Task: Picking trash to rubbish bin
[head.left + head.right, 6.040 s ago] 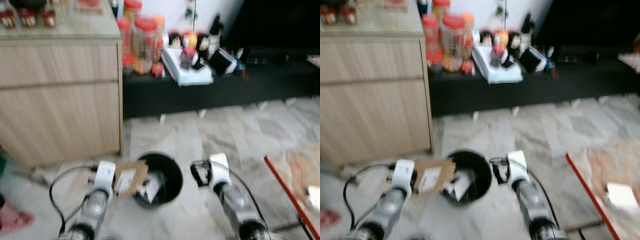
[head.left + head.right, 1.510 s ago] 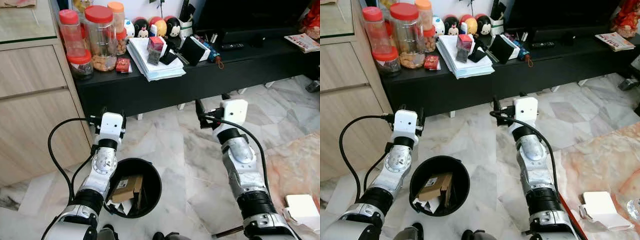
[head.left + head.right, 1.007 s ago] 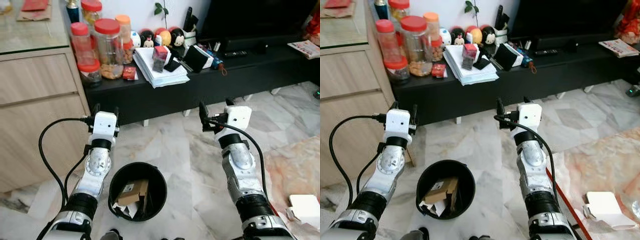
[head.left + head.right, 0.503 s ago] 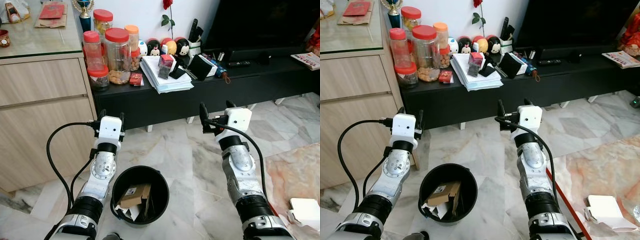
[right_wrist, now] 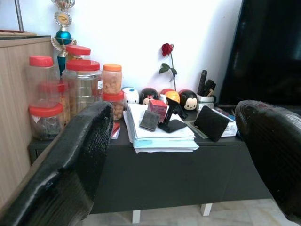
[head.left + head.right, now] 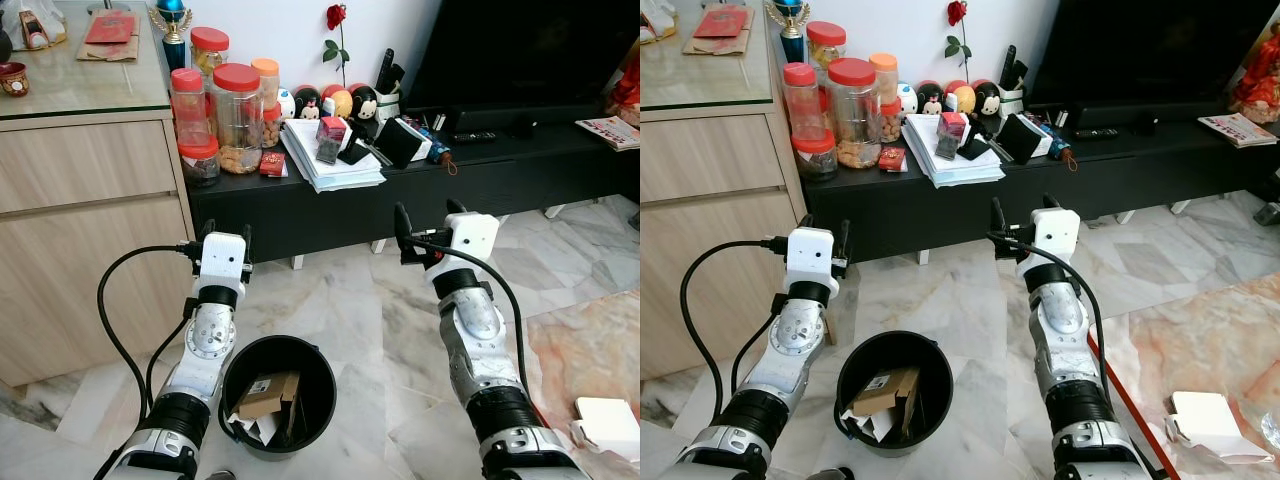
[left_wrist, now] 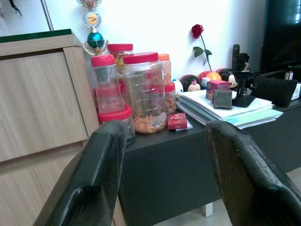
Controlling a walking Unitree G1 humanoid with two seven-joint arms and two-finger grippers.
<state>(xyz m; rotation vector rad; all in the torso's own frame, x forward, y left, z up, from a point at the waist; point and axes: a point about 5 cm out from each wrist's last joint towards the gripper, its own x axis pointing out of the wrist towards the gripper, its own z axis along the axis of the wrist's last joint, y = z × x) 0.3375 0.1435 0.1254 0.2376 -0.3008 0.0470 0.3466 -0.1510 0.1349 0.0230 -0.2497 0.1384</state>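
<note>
Hovering with the empty, spread left gripper (image 6: 223, 232) just beyond and above the black rubbish bin (image 6: 254, 361), cardboard box (image 6: 268, 394) already lying inside, right gripper (image 6: 427, 222) likewise spread and empty, farther off to the bin's right

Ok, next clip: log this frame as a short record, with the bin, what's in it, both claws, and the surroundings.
bin: black rubbish bin on the marble floor, between the two arms
contents: brown cardboard box on top of white paper scraps
left claw: open, holding nothing, raised beyond the bin
right claw: open, holding nothing, raised over the floor
backdrop: black TV console with red-lidded jars and a paper stack; wooden cabinet on the robot's left
</note>
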